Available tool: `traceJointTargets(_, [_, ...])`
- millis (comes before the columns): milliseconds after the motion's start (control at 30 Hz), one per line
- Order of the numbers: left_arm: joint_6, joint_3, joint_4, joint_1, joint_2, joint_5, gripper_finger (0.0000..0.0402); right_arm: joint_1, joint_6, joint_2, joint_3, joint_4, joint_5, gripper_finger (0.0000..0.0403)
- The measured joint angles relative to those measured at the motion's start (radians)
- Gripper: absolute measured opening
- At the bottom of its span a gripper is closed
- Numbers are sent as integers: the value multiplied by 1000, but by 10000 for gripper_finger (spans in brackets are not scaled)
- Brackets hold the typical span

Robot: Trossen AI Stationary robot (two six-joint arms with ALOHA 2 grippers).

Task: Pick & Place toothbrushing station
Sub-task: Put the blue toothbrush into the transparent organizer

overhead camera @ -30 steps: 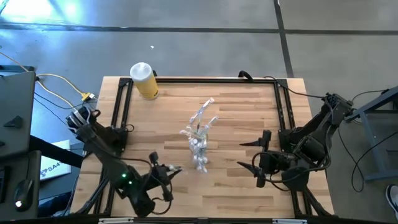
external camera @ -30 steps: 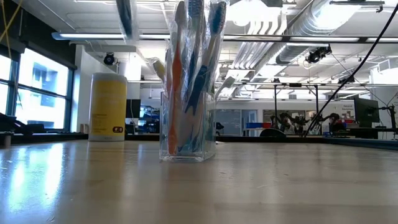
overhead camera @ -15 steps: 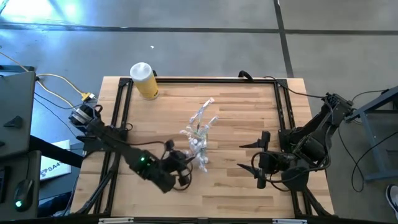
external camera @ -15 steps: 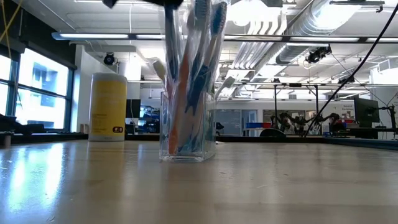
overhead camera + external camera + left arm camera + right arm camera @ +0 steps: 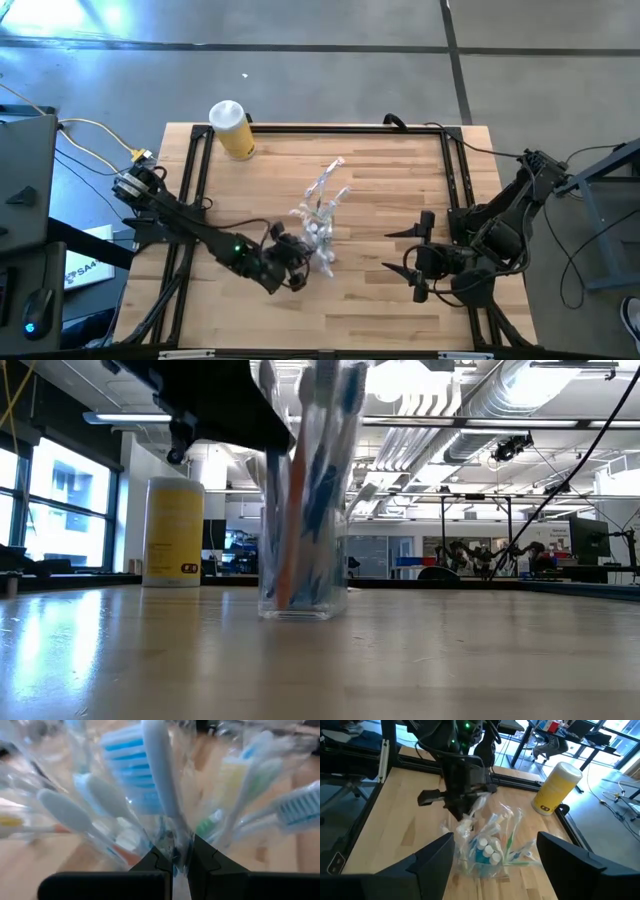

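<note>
The wooden table [image 5: 380,190] fills the middle of the high view, framed by black rails along its far and side edges. The left arm [image 5: 190,225] reaches in from the table's left edge towards the centre, a green light showing on its forearm, and the right arm [image 5: 500,235] sits folded at the right edge, well apart from the work. In the far left corner of the table stands a yellow bottle [image 5: 232,131] with a white cap, upright and well away from both arms. Near the middle of the table stands the clear plastic cup [image 5: 300,575], upright on the wood in the low view, holding the toothbrushes [image 5: 328,190], which fan out above its rim and lean towards the far side. Small white-capped teal tubes [image 5: 487,850] stand inside the cup among the brushes, seen from the right wrist view. The left gripper [image 5: 295,268] is right at the cup's near-left side, and its dark mass shows above and to the left of the cup in the low view. In the left wrist view its fingers [image 5: 156,864] are clenched almost together, with thin clear wrapping and a brush handle running down into the narrow slit between them; whether they truly pinch it cannot be told. The right gripper [image 5: 412,252] hangs over the right part of the table with its fingers spread wide, grasping nothing, pointed towards the cup.
</note>
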Motion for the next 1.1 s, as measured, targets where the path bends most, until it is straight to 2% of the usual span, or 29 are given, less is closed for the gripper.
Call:
traceJointTargets(100, [-1, -38, 75, 0, 0, 72, 14, -7, -3, 0, 0, -4, 3, 275])
traceJointTargets(200, [-10, -48, 76, -1, 1, 126, 14, -30, -3, 0, 0, -23, 4, 275])
traceJointTargets(500, [-12, -50, 30, -1, 16, 135, 14, -164, 23, 0, 0, -93, -33, 275])
traceJointTargets(633, [22, -50, 29, -1, 16, 187, 19, -238, 16, 0, 0, -143, -44, 275])
traceJointTargets(900, [44, -54, 32, -2, 20, 219, 120, -397, 46, 0, -1, -383, -48, 275])
traceJointTargets(1100, [76, -54, 26, -1, -11, 241, 165, -544, -22, 0, -1, -430, -92, 275])
